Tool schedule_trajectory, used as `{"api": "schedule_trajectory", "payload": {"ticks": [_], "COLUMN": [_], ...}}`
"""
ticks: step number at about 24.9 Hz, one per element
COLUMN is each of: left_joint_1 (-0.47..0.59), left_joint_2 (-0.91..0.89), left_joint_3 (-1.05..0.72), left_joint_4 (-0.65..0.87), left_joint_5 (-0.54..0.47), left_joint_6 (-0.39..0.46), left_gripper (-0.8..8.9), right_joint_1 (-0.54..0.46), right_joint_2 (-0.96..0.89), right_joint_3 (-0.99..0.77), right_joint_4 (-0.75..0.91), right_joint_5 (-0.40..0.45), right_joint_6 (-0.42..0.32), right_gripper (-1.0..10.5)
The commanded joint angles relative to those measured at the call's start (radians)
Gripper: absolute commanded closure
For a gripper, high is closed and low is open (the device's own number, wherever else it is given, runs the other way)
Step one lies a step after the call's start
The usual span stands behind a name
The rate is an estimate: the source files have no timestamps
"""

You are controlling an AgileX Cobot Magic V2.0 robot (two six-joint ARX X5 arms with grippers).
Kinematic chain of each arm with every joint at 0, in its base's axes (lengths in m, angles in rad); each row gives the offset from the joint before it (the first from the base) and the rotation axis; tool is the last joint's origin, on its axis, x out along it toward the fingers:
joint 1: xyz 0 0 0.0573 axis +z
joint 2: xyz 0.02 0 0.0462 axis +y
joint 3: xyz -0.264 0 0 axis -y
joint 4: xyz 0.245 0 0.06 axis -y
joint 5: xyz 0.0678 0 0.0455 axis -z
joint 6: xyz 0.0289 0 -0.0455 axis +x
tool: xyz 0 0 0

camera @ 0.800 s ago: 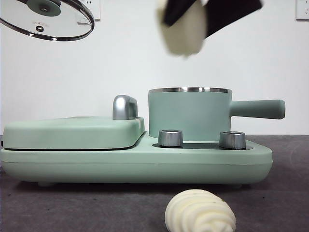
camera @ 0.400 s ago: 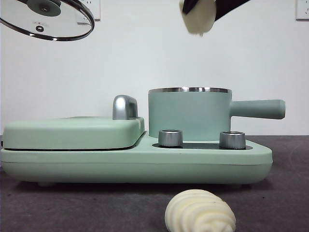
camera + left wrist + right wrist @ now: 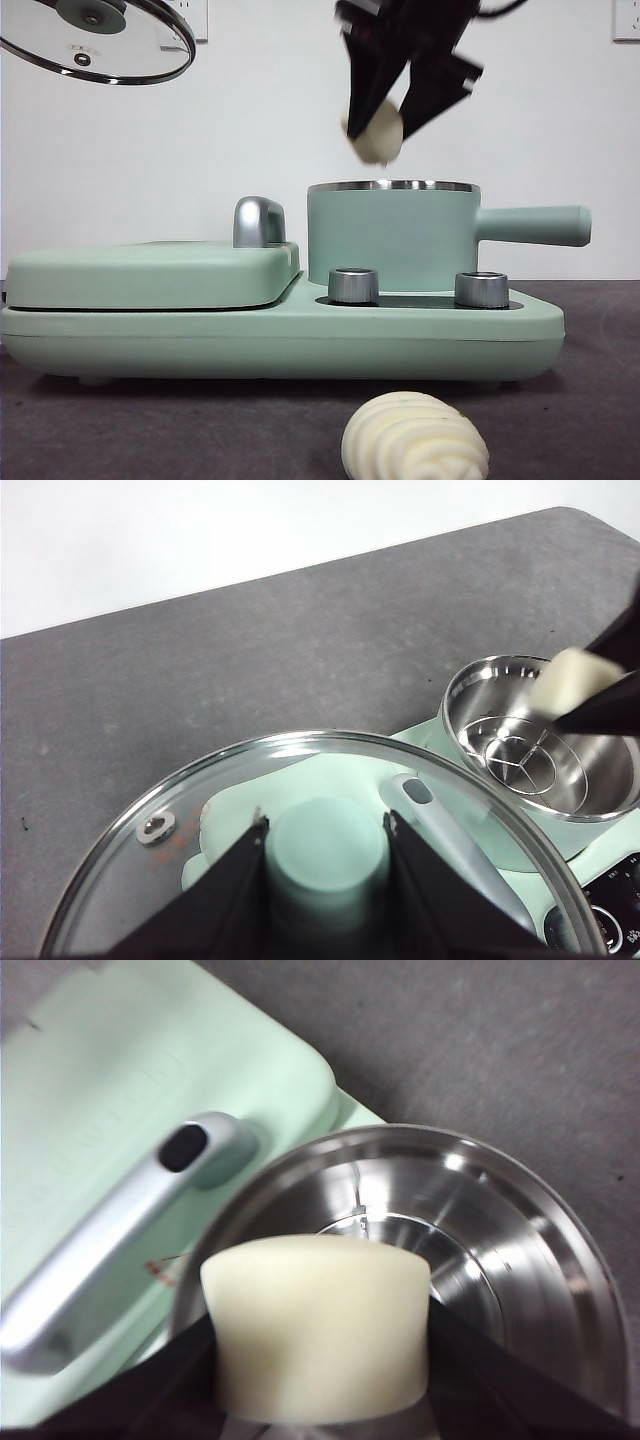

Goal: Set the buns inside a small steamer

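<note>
From the front, the inside of the small steamer (image 3: pixel 392 237) is hidden by its green wall; only the steel rim and the straight handle sticking out to the right show. The glass lid (image 3: pixel 97 38) is cut off at the top left corner, and the arm holding it is out of sight. The ribbed bun (image 3: pixel 414 437) lies on the dark surface (image 3: pixel 180 430) at the near edge, in front of the green cooker base (image 3: pixel 280 335), and its bottom is cut off by the picture's edge.

The wrist views show more. The right wrist view looks down into the steamer and shows the shiny steel bowl inside (image 3: pixel 480 1250). The chrome handle (image 3: pixel 120 1250) of the flat green grill lid (image 3: pixel 130 1090) lies just beside the pot, on its left. The left wrist view shows the left pincer (image 3: pixel 326 865) clamped on the green knob (image 3: pixel 326 850) of the glass lid, held up in the air, well to the left of the pot.

The right pincer (image 3: pixel 385 128) comes down from the top of the front view, a little blurred. Its two black jaws squeeze the smooth bun (image 3: pixel 377 133) between them. The bun hangs in the air just above the steamer's rim, over the left part of the opening, not touching it. In the right wrist view the smooth bun (image 3: pixel 318 1325) fills the space between the jaws and covers the near part of the bowl.
</note>
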Motion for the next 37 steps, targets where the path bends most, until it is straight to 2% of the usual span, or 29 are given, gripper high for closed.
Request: {"api": "schedule_trajectory", "payload": {"ticks": [1, 17, 21, 28, 34, 37], "left_joint_1": [0.000, 0.000, 0.000, 0.000, 0.000, 0.000], "left_joint_2": [0.001, 0.001, 0.001, 0.001, 0.001, 0.001], "left_joint_3": [0.017, 0.017, 0.017, 0.017, 0.017, 0.017], "left_joint_4": [0.028, 0.030, 0.032, 0.032, 0.032, 0.032], "left_joint_5": [0.005, 0.005, 0.005, 0.005, 0.005, 0.005], "left_joint_6": [-0.008, -0.008, -0.008, -0.008, -0.008, -0.008], "left_gripper": [8.02, 8.02, 8.02, 8.02, 8.02, 8.02], "right_joint_1": [0.000, -0.008, -0.008, -0.006, -0.006, -0.006], "right_joint_2": [0.060, 0.180, 0.197, 0.197, 0.158, 0.111], "right_joint_3": [0.025, 0.025, 0.025, 0.025, 0.031, 0.058], "right_joint_4": [0.025, 0.099, 0.103, 0.107, 0.106, 0.055], "right_joint_5": [0.002, 0.034, 0.035, 0.025, 0.023, 0.022], "right_joint_6": [-0.026, -0.068, -0.076, -0.094, -0.094, -0.094], "right_gripper": [7.0, 6.9, 6.5, 5.7, 5.7, 5.7]}}
